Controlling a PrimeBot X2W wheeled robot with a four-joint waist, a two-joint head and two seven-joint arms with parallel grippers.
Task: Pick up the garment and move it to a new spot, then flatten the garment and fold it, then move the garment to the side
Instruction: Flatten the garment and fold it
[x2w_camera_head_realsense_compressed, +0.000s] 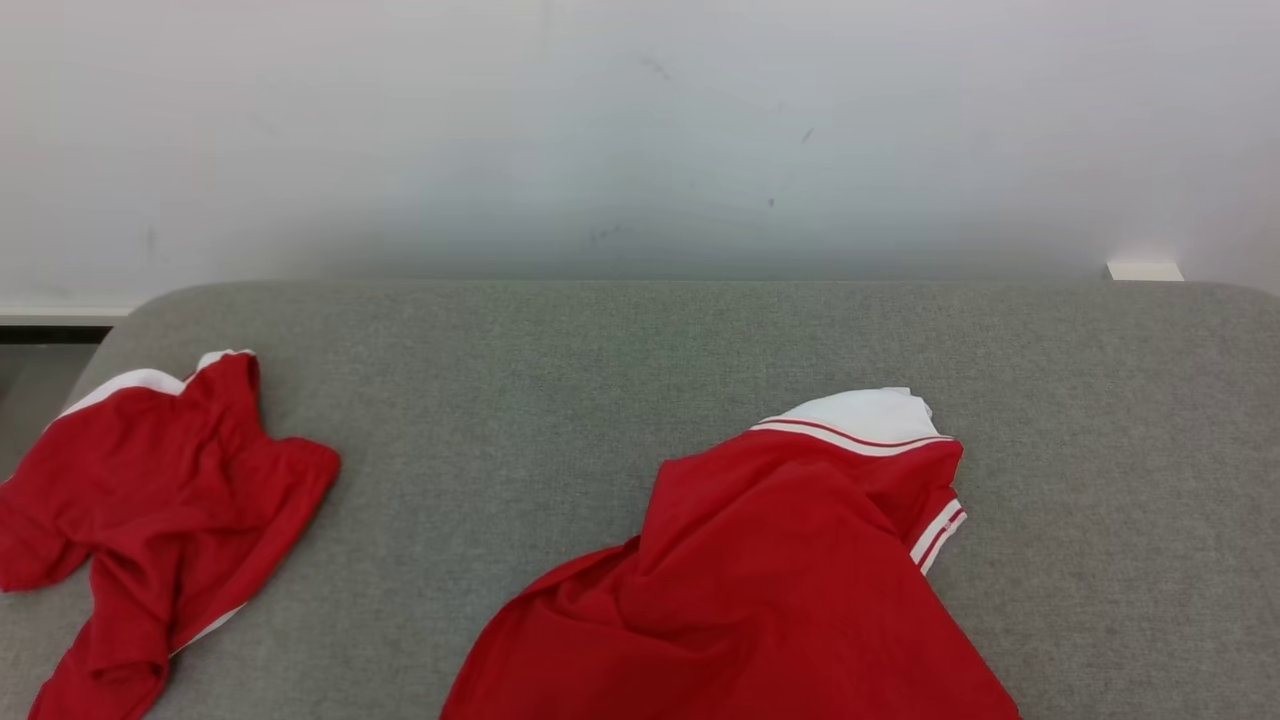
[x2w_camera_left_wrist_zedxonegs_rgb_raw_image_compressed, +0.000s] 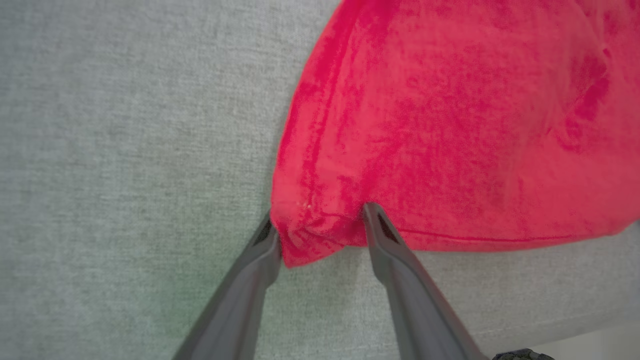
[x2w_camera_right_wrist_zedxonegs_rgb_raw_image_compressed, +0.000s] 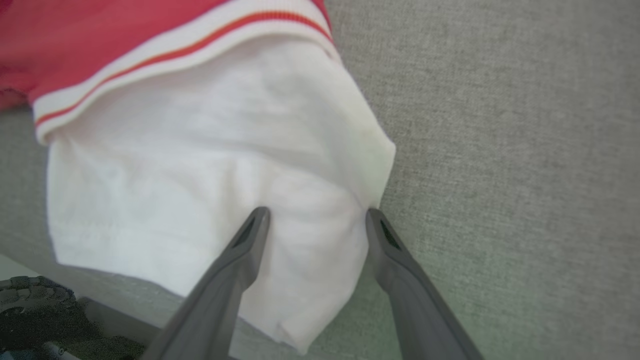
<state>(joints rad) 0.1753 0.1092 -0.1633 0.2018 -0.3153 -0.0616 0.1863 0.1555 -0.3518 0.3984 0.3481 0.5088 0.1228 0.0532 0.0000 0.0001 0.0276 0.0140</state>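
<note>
Red jersey (x2w_camera_head_realsense_compressed: 760, 590) lies crumpled on the grey cushion (x2w_camera_head_realsense_compressed: 560, 400), right of its middle, at its near edge. Left gripper (x2w_camera_left_wrist_zedxonegs_rgb_raw_image_compressed: 317, 215) straddles the hem corner (x2w_camera_left_wrist_zedxonegs_rgb_raw_image_compressed: 305, 240), fingers wide, nothing pinched yet. Right gripper (x2w_camera_right_wrist_zedxonegs_rgb_raw_image_compressed: 317, 212) gapes over the white panel (x2w_camera_right_wrist_zedxonegs_rgb_raw_image_compressed: 200, 175). Pinch both deeply, then lift together.

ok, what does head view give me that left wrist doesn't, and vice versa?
Head view: a second red garment at the left, the wall, and the white panel of the nearer garment. Left wrist view: the left hand, fingers open either side of the hem corner. Both: the nearer garment's red cloth and the grey cushion.
</note>
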